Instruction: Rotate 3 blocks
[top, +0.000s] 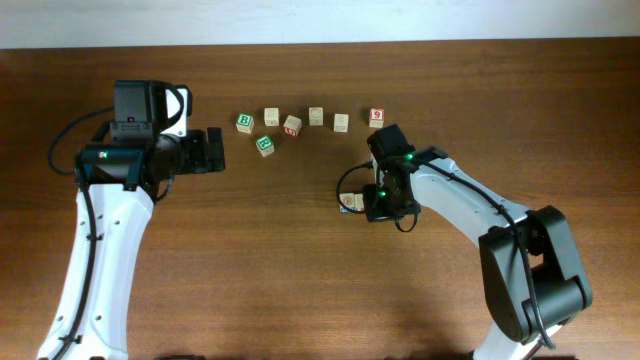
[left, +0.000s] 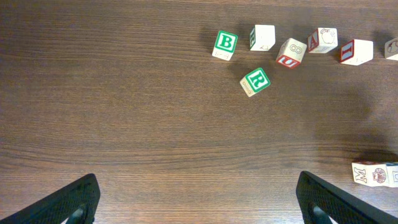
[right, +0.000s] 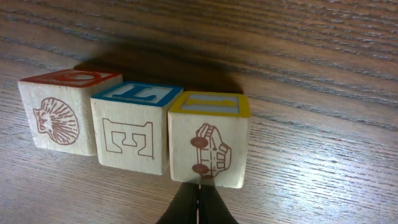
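3 pale blocks (top: 350, 201) in a tight row, red-topped shell block (right: 59, 118), blue-topped E block (right: 127, 134), yellow-topped car block (right: 208, 146)

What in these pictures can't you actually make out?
- Overhead: the right-hand block of the three is hidden under the right arm.
- Left wrist: the far row's last block is cut by the right edge.
- Right wrist: the shell block has red top print too foreshortened to read.

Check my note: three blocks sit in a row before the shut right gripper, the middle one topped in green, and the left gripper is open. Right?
One slip: the middle block is topped in blue, not green, as the right wrist view shows. The rest stands, with the right gripper shut and the left gripper open.
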